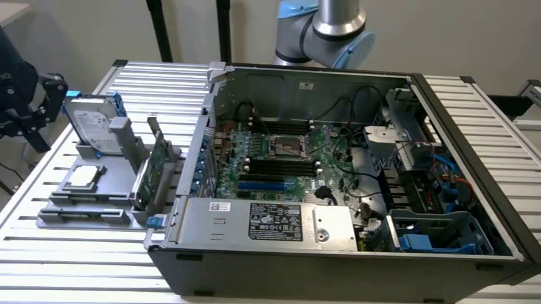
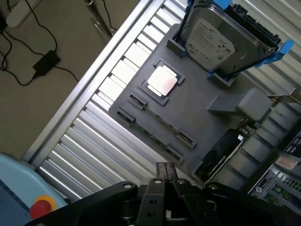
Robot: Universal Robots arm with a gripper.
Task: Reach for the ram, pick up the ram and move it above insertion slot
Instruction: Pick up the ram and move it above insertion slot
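Jaws closed together, holding nothing, over gray holder (image 2: 202,123): two rams (image 2: 149,135), one hard drive (image 2: 211,40), one processor chip (image 2: 162,81).

- Robotics lab or test workshop.
- Open dark-grey metal computer tower (image 1: 338,275) laid flat on ribbed aluminium slatted bench (image 1: 76,266).
- Grey plastic parts fixture (image 1: 85,218) alongside.
- Silver-and-blue jointed robot arm (image 1: 338,28) behind.
- Black power adapter with loose cables (image 2: 45,62) on bare floor (image 2: 28,113).

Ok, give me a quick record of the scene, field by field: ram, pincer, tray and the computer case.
ram: upright in the gray tray, not picked up
pincer: shut, empty, closest to the ram
hard drive: upright in the tray
computer case: open, on the exterior view's right of the tray
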